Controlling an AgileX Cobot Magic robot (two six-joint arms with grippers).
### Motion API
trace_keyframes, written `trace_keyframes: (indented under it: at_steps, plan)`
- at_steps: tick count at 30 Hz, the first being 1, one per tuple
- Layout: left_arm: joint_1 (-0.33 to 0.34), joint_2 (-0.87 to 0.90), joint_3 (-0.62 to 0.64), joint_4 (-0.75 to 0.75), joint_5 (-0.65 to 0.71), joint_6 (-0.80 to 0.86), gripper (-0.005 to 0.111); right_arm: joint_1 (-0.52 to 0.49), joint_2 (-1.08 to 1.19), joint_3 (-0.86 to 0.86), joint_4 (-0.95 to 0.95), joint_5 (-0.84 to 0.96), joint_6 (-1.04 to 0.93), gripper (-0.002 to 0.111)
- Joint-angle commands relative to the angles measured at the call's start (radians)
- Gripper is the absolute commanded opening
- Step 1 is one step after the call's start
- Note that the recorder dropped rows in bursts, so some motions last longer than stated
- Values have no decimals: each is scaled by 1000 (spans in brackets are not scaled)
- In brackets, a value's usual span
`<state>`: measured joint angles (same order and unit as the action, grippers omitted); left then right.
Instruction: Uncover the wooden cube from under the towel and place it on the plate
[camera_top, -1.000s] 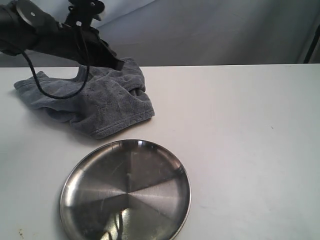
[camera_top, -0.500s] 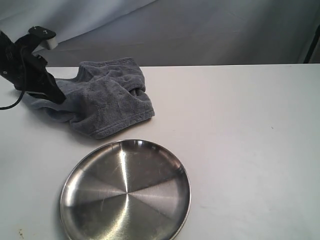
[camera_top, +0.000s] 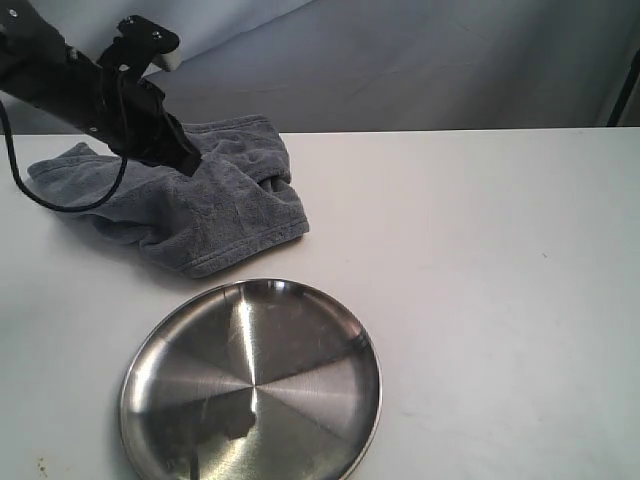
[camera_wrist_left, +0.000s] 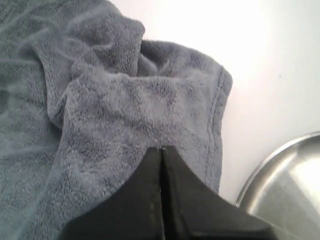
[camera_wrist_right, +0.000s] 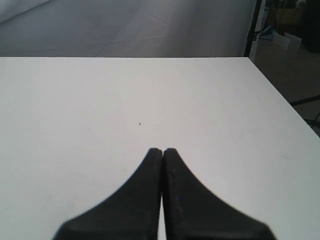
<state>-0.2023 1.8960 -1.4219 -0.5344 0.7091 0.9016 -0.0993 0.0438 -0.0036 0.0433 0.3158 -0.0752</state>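
Observation:
The blue-grey towel (camera_top: 225, 205) lies bunched at the back left of the white table, and the wooden cube is hidden from every view. In front of it sits the round steel plate (camera_top: 300, 345), empty. My left gripper (camera_top: 190, 165) is shut, its tip in the air above the towel's middle; nothing shows between its fingers. The left wrist view shows the shut tips (camera_wrist_left: 161, 148) over the towel's folds (camera_wrist_left: 125, 100), with the plate's rim (camera_wrist_left: 280, 165) to one side. My right gripper (camera_wrist_right: 162, 150) is shut over bare table and does not appear in the exterior view.
A black cable (camera_top: 60, 205) loops from the left arm over the towel's left part. The table's far edge (camera_top: 450, 130) meets a grey backdrop. In the right wrist view a table corner (camera_wrist_right: 250, 59) and a dark stand (camera_wrist_right: 252, 30) show beyond it.
The left arm swung from the towel's back right edge out to its left side, then came back to the towel's middle. The towel and plate lie as before.

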Motion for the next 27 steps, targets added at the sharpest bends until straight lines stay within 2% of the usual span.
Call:
trace_keyframes:
  at_steps: [1,6,9,11,16,19,27]
  plan:
    - [-12,-10,-3,-10,-59,-3,0,1,-6,4,0,-4,4,0]
    - [4,-10,-3,40,-55,-5,3,1,-6,4,0,-4,4,0]
    - [4,-10,-3,109,-46,-7,16,1,-6,4,0,-4,4,0]
    - [4,-10,-3,128,-46,-12,35,1,-6,4,0,-4,4,0]
    - [4,-10,-3,125,-85,-17,103,1,-6,4,0,-4,4,0]
    - [4,-10,-3,122,-117,-77,104,1,-6,4,0,-4,4,0]
    - [4,1,-3,122,-130,-89,104,1,-6,4,0,-4,4,0]
